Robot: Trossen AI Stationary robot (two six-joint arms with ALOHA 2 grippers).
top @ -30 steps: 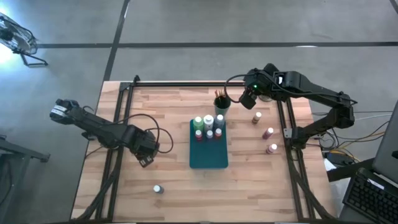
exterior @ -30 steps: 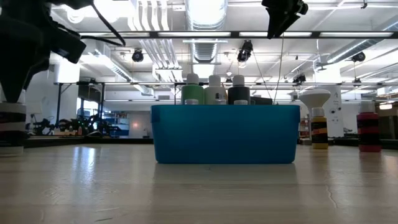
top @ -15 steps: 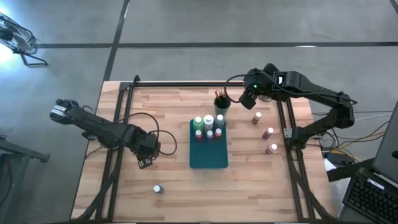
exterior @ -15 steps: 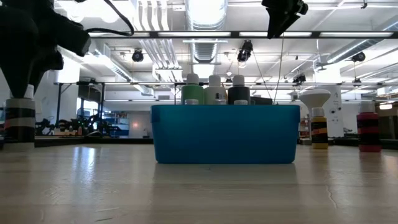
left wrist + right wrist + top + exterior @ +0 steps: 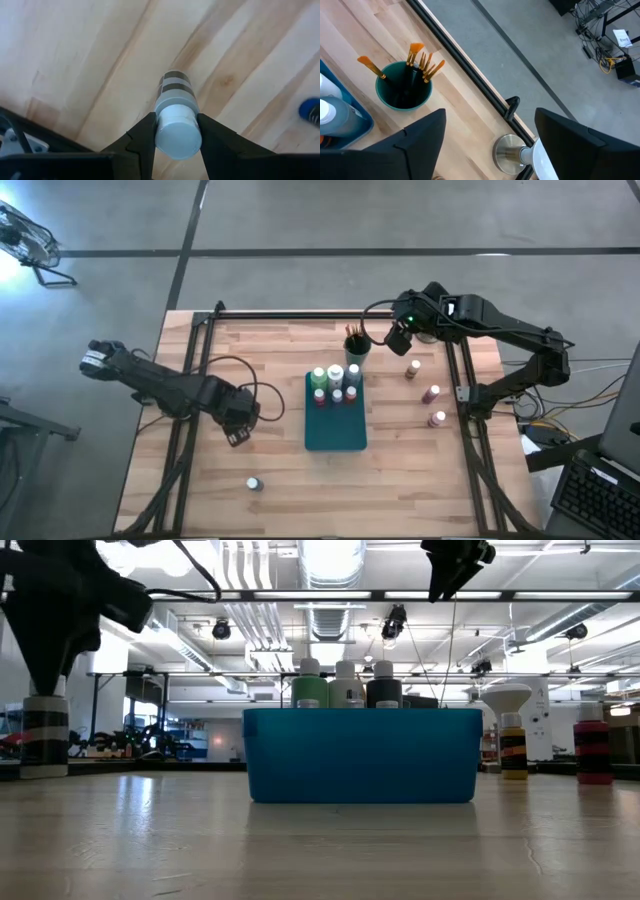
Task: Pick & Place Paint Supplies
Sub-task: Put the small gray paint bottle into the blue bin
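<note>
My left gripper (image 5: 238, 432) stands left of the teal tray (image 5: 335, 435) and is shut on a grey, white-capped paint bottle (image 5: 45, 735). The tray's far end carries several bottles, among them a taller light-green one (image 5: 319, 376). Three brown and red bottles (image 5: 432, 393) stand on the table right of the tray. One grey bottle (image 5: 254, 483) stands near the near edge. Brushes stick up from a teal cup (image 5: 403, 91). My right gripper (image 5: 400, 340) hangs open, high above the table right of that cup. My left gripper pinches the grey bottle's white cap (image 5: 177, 136) between its two fingers, one on each side. The fingers (image 5: 146, 131) come from above, pointing down. The bottle hangs upright below them, its base (image 5: 45, 772) close over the table; whether it touches the wood cannot be told.
The white-domed object on its metal stand (image 5: 511, 150) is at the far right by the table's black frame rail (image 5: 470, 70). Bare wood lies between my left gripper and the tray, and the tray's near half is empty.
My left gripper has carried the grey bottle, still upright, a little toward the table's right, toward the tray. It has stayed shut on the bottle.
</note>
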